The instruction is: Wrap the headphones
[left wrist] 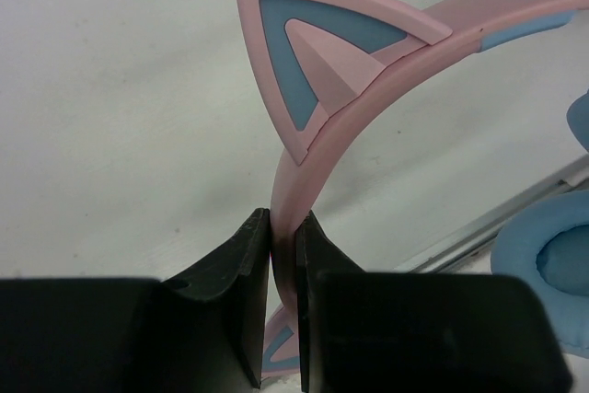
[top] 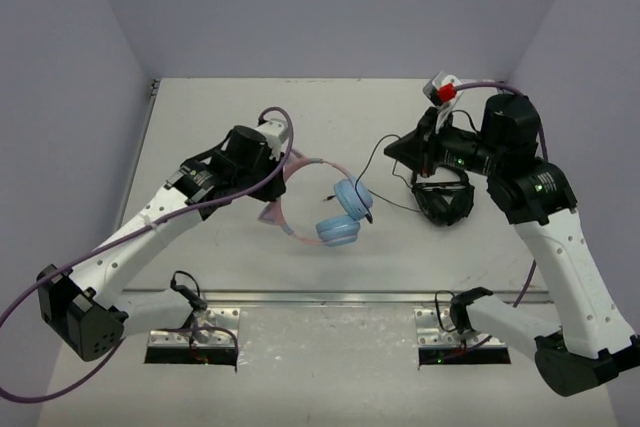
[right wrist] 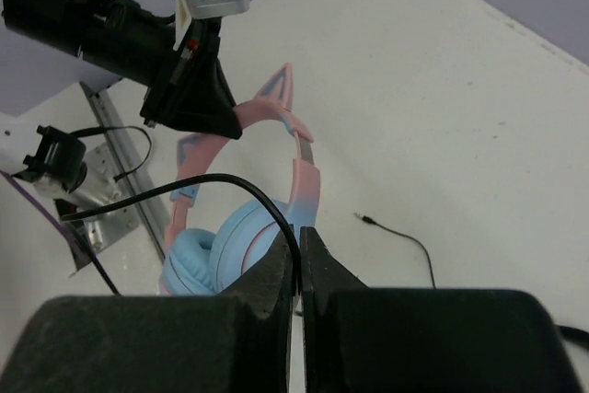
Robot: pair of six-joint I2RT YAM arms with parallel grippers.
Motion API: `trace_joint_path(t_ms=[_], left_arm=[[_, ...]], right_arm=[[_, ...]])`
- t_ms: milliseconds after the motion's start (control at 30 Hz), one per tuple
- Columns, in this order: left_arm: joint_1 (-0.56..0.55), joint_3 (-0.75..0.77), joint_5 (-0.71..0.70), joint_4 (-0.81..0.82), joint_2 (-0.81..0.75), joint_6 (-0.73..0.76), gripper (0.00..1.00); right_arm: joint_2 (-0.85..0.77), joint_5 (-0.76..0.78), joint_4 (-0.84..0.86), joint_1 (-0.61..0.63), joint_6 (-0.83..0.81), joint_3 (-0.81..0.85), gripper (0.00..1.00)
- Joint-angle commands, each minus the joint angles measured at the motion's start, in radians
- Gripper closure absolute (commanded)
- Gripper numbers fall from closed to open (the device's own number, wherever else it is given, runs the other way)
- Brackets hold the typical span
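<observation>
The headphones have light-blue ear cups and a pink headband with cat ears, and are held up above the table. My left gripper is shut on the pink headband just below one cat ear. A blue ear cup shows at the right of the left wrist view. My right gripper is to the right of the headphones and is shut on the thin black cord. The cord arcs left from my right gripper over the ear cups. Its plug lies loose on the table.
All-black headphones lie under the right arm's wrist. A metal rail runs along the table's near edge, with the arm bases in front of it. Grey walls close off the left, back and right sides.
</observation>
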Motion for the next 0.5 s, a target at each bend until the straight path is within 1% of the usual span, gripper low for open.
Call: trace_joint_path(t_ms=[0, 67, 233, 300, 433, 467], left_arm=[[-0.036, 0.078, 0.160, 0.139, 0.014, 0.072, 1.00], [-0.053, 0.105, 0.185, 0.124, 0.043, 0.089, 1.00], [-0.085, 0.141, 0.334, 0.116, 0.060, 0.136, 1.00], [-0.096, 0.152, 0.348, 0.113, 0.060, 0.141, 0.99], [-0.109, 0.178, 0.375, 0.101, 0.061, 0.143, 0.99], [-0.112, 0.189, 0.383, 0.099, 0.061, 0.140, 0.99]], right_arm=[[-0.029, -0.045, 0.007, 0.030, -0.033, -0.051, 0.99], [-0.027, -0.007, -0.004, 0.054, -0.039, -0.063, 0.99], [0.020, 0.093, -0.048, 0.077, -0.076, -0.057, 0.99], [0.045, 0.118, -0.066, 0.086, -0.089, -0.051, 0.99], [0.085, 0.222, -0.093, 0.126, -0.101, -0.057, 0.99], [0.103, 0.239, -0.097, 0.135, -0.133, -0.057, 0.99]])
